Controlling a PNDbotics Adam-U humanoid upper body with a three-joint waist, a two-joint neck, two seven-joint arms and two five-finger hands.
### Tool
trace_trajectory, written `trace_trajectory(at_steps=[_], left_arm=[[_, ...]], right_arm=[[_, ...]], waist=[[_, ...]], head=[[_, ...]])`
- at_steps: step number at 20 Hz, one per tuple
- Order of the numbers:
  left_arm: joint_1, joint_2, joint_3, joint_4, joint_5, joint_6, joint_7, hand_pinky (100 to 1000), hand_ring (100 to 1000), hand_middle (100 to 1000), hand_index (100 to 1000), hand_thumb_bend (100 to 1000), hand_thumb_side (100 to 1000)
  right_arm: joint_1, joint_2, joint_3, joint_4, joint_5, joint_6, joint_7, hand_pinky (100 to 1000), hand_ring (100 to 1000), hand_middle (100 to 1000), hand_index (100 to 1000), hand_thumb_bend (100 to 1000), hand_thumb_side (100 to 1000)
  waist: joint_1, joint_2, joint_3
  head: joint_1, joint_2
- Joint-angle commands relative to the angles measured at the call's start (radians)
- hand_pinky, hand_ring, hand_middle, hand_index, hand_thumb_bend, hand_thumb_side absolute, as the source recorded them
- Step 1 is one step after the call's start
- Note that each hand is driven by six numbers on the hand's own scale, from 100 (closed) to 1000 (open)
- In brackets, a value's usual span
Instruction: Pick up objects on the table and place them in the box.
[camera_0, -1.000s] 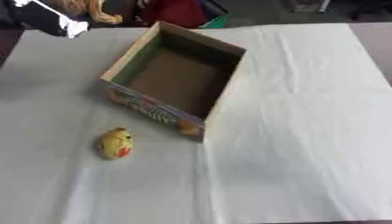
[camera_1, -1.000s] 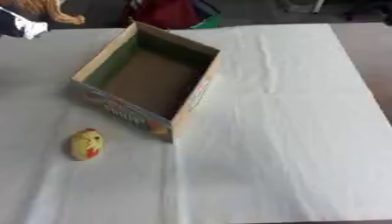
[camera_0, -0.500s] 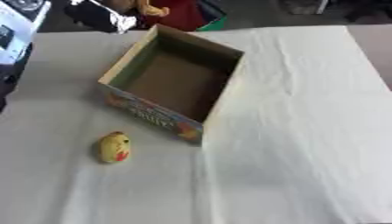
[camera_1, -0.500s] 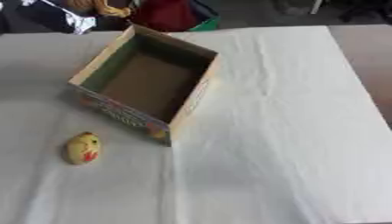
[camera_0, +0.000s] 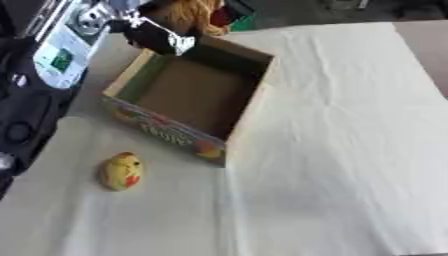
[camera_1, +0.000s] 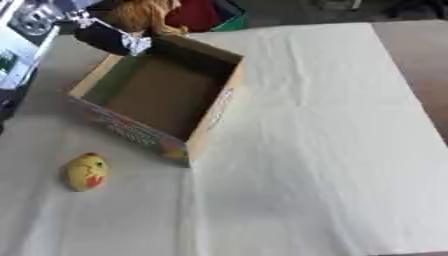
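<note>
Box (camera_0: 197, 97): open on top, brown inside, bright pictures on its near wall. It sits on the white cloth (camera_0: 350, 150), just below and to the right of my left fingers.
Inside the box: I see only the brown floor.
Yellow toy (camera_0: 121, 171): small and round, with a red spot on it. It lies on the cloth, apart from the box's near wall and well below my left fingers.
My left hand (camera_0: 153, 34): black with shiny bits. It is up over the far left corner of the box.
My left fingers: they look curled round a fuzzy tan thing (camera_0: 191, 14), but that part is blurry, so I cannot tell for sure how they hold it.
Tan thing: it sticks out above and to the right of my fingers, past the far wall of the box.
My left arm (camera_0: 35, 90): big and black, with a white part, coming in down the left side.
My right hand: I cannot see it.
Red and green stuff (camera_1: 206, 12): behind the table, right of the tan thing.
</note>
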Motion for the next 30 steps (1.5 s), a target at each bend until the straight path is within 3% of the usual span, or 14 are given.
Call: trace_trajectory(at_steps=[1,3,9,13,14,17,19,21,25,27,30], left_arm=[[-0.026,0.0,-0.001,0.011,-0.032,-0.011,0.012,200,255,102,144,100,297],[-0.026,-0.002,-0.001,0.019,-0.04,-0.017,0.017,200,255,102,144,100,297],[0.017,-0.021,-0.023,0.083,-0.055,-0.033,-0.016,332,395,260,278,100,278],[0.023,-0.026,-0.025,0.106,-0.067,-0.07,-0.029,434,507,426,486,100,250],[0.024,-0.027,-0.026,0.109,-0.077,-0.078,-0.034,455,544,457,522,100,259],[0.027,-0.032,-0.026,0.115,-0.106,-0.101,-0.041,503,682,584,686,100,436],[0.029,-0.034,-0.027,0.116,-0.132,-0.114,-0.043,553,754,669,763,192,559],[0.027,-0.031,-0.027,0.112,-0.16,-0.126,-0.043,613,835,763,855,365,696],[0.024,-0.027,-0.021,0.098,-0.217,-0.143,-0.037,680,916,831,903,638,894],[0.022,-0.024,-0.013,0.097,-0.236,-0.144,-0.033,685,920,835,907,682,914],[0.021,-0.018,0.0,0.09,-0.246,-0.143,-0.023,684,916,832,903,672,913]], right_arm=[[-0.013,-0.014,-0.005,-0.014,-0.01,0.0,0.005,698,1000,747,873,100,1000],[-0.013,-0.014,-0.005,-0.014,-0.01,0.0,0.005,698,1000,747,873,100,1000],[-0.015,-0.007,-0.008,-0.014,-0.007,0.005,0.007,699,1000,746,875,100,1000],[-0.013,-0.006,-0.012,-0.014,-0.003,0.006,0.005,699,1000,746,875,100,1000],[-0.013,-0.006,-0.012,-0.014,-0.003,0.007,0.004,699,1000,746,875,100,1000],[-0.015,-0.005,-0.011,-0.014,-0.003,0.007,0.005,699,1000,746,875,100,1000],[-0.016,-0.005,-0.011,-0.014,-0.003,0.007,0.005,699,1000,747,875,100,1000],[-0.014,-0.006,-0.011,-0.014,-0.003,0.006,0.006,699,1000,746,875,100,1000],[-0.011,-0.005,-0.011,-0.014,-0.002,0.009,0.008,699,1000,746,875,100,1000],[-0.01,-0.005,-0.011,-0.014,-0.002,0.009,0.008,700,1000,747,875,100,1000],[-0.007,-0.005,-0.012,-0.014,-0.003,0.01,0.007,700,1000,747,876,100,1000]], waist=[[-0.002,-0.018,-0.003],[-0.002,-0.017,-0.003],[0.007,-0.002,-0.013],[0.008,0.003,-0.015],[0.009,0.003,-0.015],[0.01,0.005,-0.015],[0.01,0.005,-0.016],[0.01,0.005,-0.017],[0.011,0.004,-0.014],[0.011,0.003,-0.013],[0.011,0.001,-0.01]], head=[[0.006,-0.009],[0.007,-0.009],[0.0,-0.005],[0.001,-0.006],[0.001,-0.005],[0.0,-0.005],[0.001,-0.006],[0.0,-0.005],[-0.002,0.001],[-0.003,0.004],[-0.004,0.006]])
